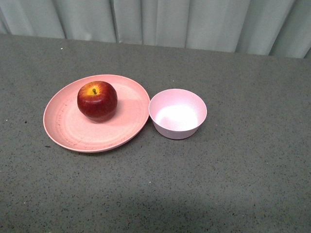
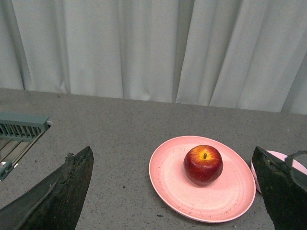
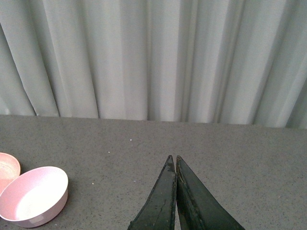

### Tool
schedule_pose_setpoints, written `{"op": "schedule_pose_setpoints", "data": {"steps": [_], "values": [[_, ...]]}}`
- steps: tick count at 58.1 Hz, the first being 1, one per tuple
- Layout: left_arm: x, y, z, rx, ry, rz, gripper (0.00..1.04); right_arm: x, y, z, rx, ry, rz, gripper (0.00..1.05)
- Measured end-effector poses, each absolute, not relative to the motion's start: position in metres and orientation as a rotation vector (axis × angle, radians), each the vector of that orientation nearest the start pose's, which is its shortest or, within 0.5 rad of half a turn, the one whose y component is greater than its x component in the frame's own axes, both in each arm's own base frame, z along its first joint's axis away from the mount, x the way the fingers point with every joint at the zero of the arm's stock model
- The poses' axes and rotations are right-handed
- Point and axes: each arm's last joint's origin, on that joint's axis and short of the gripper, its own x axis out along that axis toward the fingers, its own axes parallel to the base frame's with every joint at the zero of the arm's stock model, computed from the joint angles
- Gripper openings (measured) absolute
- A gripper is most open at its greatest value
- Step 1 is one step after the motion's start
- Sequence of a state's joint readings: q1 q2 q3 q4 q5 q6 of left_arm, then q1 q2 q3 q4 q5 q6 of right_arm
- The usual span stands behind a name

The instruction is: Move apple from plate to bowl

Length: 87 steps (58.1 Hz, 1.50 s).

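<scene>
Left gripper (image 2: 172, 152): spread wide, holding nothing, hanging above the table (image 1: 218, 184) on the robot's side of the plate.
Right gripper (image 3: 173, 160): fingers pressed together, empty; its view shows only the bowl (image 3: 33, 199) and a sliver of plate off to one side.
Key relation: the apple (image 2: 203, 164) lies straight ahead of the left gripper, inside the gap between its fingers – so the left arm looks the nearer and better placed.
Apple: rests on the plate (image 1: 63, 136), past the plate's middle towards the table's far edge, left of the table's centre.
Apple's axis: round, no long axis; stem points up, tipped slightly towards the robot – any grip direction should serve.
Bowl: empty, just beside the plate's right rim; whether they touch I cannot tell.
Beyond: the table's far edge meets a pale curtain (image 1: 160, 22).
</scene>
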<state>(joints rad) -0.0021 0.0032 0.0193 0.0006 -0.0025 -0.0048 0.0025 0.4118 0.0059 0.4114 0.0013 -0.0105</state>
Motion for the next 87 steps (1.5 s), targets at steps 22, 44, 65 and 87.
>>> {"op": "schedule_pose_setpoints", "data": {"steps": [22, 44, 65, 87], "values": [[0.097, 0.0, 0.17, -0.005, -0.017, 0.0, 0.98, 0.114, 0.0, 0.169, -0.01, -0.01, 0.001, 0.01], [0.097, 0.0, 0.17, -0.005, -0.017, 0.0, 0.98, 0.098, 0.0, 0.165, -0.01, -0.004, 0.003, 0.01], [0.097, 0.0, 0.17, -0.005, -0.017, 0.0, 0.98, 0.098, 0.0, 0.165, -0.01, -0.004, 0.003, 0.43], [0.105, -0.003, 0.166, -0.008, 0.204, 0.174, 0.98, 0.098, 0.0, 0.166, -0.009, -0.004, 0.002, 0.96]]}}
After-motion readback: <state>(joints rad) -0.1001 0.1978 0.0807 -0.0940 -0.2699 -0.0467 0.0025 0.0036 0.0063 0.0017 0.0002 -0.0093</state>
